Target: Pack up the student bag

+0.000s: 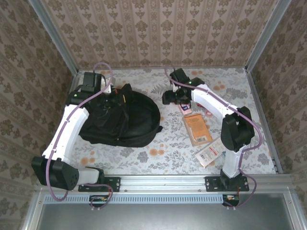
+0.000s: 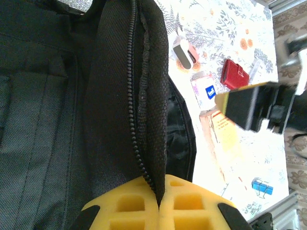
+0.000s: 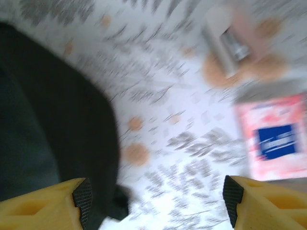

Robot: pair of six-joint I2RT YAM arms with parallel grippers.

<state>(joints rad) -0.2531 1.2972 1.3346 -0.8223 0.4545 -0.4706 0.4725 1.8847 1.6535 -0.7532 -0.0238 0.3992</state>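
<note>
Student bag (image 1: 122, 120) rim clamped in L end effector (image 2: 160, 203); R end effector (image 3: 156, 201), jaws apart, nearby.

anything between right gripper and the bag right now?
No, that stretch is bare. In the top view, just floral tablecloth lies between the right gripper and the student bag. The right wrist view agrees.

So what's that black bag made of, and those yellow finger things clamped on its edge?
The student bag looks like coarse woven synthetic fabric, matte black: the weave grain shows beside its plastic-looking zipper teeth. The yellow fingers look like moulded or printed plastic, matte, with square hollow pockets; possibly rubbery, which the look leaves open.
</note>
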